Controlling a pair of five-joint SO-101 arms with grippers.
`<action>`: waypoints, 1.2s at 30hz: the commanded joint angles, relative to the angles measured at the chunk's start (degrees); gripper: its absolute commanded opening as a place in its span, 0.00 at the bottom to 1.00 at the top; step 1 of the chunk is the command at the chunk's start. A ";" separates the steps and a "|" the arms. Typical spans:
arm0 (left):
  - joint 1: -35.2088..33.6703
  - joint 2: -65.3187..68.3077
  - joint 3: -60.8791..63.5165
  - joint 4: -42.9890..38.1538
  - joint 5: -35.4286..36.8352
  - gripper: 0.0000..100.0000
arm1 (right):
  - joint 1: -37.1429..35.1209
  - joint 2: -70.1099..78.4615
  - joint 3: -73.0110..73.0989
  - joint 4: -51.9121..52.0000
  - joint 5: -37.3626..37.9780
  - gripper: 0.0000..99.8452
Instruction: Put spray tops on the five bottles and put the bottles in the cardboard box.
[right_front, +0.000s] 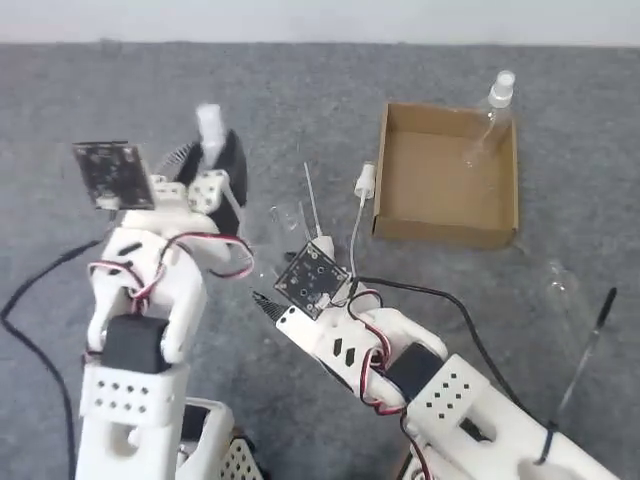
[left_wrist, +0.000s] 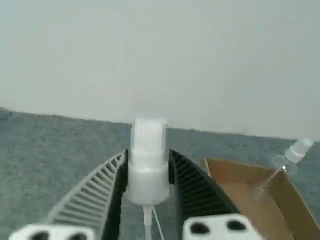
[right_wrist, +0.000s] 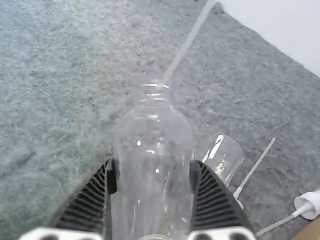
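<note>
**Left gripper** (left_wrist: 148, 156). Your fingers are closed on a white spray top (left_wrist: 148, 150). It sits upright between the ribbed pads, with its head above the fingertips. Its thin dip tube runs back between the fingers toward the wrist. Ahead of this gripper and off to its right lies the cardboard box (right_front: 440, 228), open side up on the grey carpet (right_front: 120, 80). One capped bottle (right_front: 487, 130) leans in the box's far right corner, with its spray head above the rim.

**Right gripper** (right_wrist: 152, 176). Your fingers clamp a clear bottle (right_wrist: 152, 145) by its body, with the open mouth pointing away from the wrist. A thin tube (right_wrist: 187, 42) runs on from just past the mouth; you cannot tell whether it touches the neck. Just beside the held bottle, on the carpet, lies a small clear cylinder (right_wrist: 220, 156). Whether it is a bottle or a cap cannot be determined. Farther out on that side lies a loose spray top (right_front: 365, 180), just beside the box's left wall. Its tube trails back toward the right gripper.

In the high view the two grippers are near each other but apart. The left one is farther from the arm bases.
</note>
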 joint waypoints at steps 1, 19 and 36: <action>3.16 -5.45 -0.13 9.32 0.53 0.01 | -0.22 -2.42 -0.53 -1.71 -0.79 0.01; 5.01 -12.75 4.44 12.13 -2.46 0.06 | 3.82 -2.51 4.57 -15.52 -14.07 0.01; 5.01 -2.99 -8.13 15.65 -4.31 0.17 | 3.74 -2.51 4.75 -15.34 -13.98 0.01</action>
